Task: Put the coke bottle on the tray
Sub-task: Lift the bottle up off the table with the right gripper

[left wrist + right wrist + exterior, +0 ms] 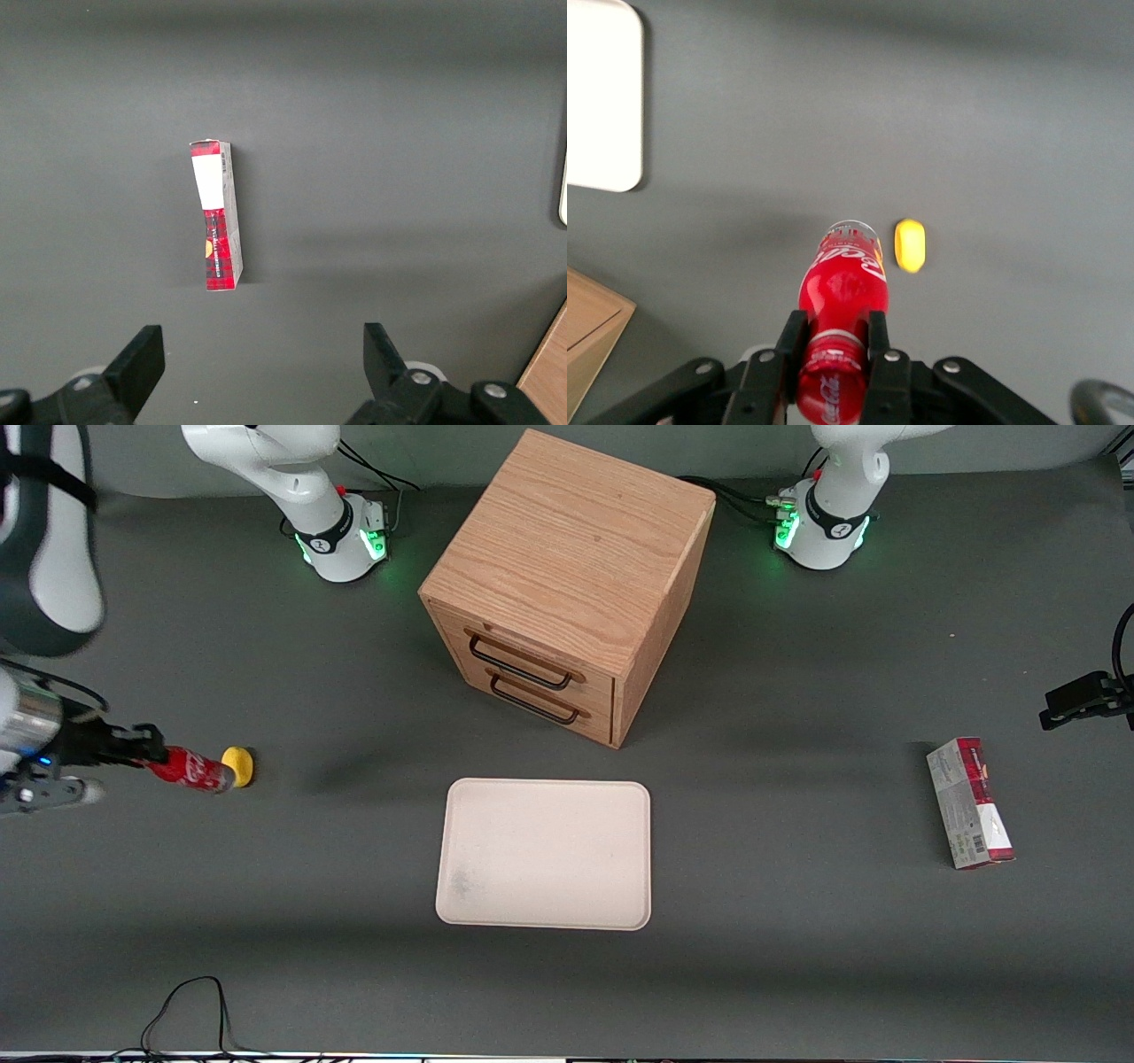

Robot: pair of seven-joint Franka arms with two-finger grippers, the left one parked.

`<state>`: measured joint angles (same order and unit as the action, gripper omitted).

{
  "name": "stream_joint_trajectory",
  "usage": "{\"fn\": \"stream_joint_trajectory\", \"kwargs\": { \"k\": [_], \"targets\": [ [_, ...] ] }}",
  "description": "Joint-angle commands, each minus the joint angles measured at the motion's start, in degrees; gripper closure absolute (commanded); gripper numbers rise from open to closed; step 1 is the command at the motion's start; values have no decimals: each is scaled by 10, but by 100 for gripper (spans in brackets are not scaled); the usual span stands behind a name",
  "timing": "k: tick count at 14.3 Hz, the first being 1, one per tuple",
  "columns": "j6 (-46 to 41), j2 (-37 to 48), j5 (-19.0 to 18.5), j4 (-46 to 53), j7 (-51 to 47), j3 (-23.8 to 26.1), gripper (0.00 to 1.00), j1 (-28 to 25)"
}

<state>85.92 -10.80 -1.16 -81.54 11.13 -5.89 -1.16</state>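
The coke bottle [193, 770] is a small slim red bottle with white script. My right gripper [146, 757] is shut on its cap end and holds it upright, toward the working arm's end of the table, with its base pointing down. In the right wrist view the fingers [791, 341] clamp the bottle's neck [843, 288] on both sides; my gripper [833, 341] holds it above the dark table. The pale cream-pink tray [544, 854] lies flat at the table's middle, in front of the drawer box, empty. Its corner shows in the right wrist view [602, 97].
A rounded yellow lump [238, 766] lies on the table right by the bottle's base. The oak drawer box [567, 584] stands farther from the front camera than the tray. A red-and-grey carton [970, 803] lies toward the parked arm's end.
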Motion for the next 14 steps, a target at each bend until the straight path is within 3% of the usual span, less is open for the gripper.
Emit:
{"fn": "stream_joint_trajectory", "kwargs": {
  "k": [1, 5, 12, 14],
  "targets": [
    [-96, -12, 7, 112, 14, -1, 100, 0],
    [-123, -14, 11, 153, 14, 10, 100, -2],
    [-83, -145, 5, 293, -50, 146, 100, -4],
    [-53, -169, 0, 296, -90, 151, 100, -35]
  ]
}}
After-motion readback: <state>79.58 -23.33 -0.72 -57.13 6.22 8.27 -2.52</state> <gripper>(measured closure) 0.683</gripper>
